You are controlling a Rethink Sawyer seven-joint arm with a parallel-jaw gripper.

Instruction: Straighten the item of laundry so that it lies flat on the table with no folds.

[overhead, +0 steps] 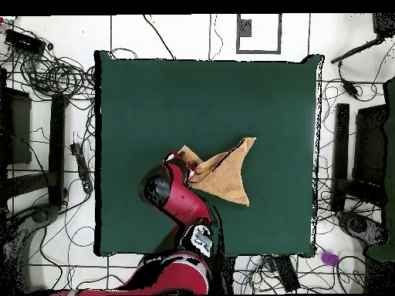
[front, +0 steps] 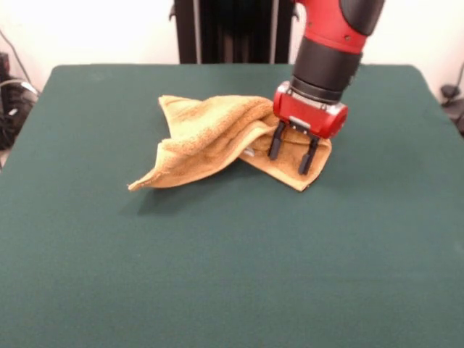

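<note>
Felt-like dark green cloth covers the large rectangular table (front: 217, 275), and the near half of it in the front view is bare. Beyond that bare stretch lies the small golden-orange terry-cloth towel (front: 210, 141), roughly midway between the table's side edges and somewhat toward the far edge. The towel is not flat: it is crumpled, with a raised fold running across its middle. One pointed corner reaches toward the near-left, raised off the table surface. Another corner points toward the far edge. A third, flatter flap extends to the right and shows a hemmed edge.

The red and black gripper (front: 291, 154) stands over this right-hand flap. Its two black fingers (front: 276, 141) point downward and are spread apart, with a clear gap between them. Towel fabric is visible in that gap; neither finger pinches it. Whether the fingertips touch the cloth cannot be determined.

The red arm rises from the gripper toward the far edge of the table.

In the overhead view, the arm covers one end of the towel (overhead: 225, 173), and the remaining fabric spreads away from it in a triangular shape.
</note>
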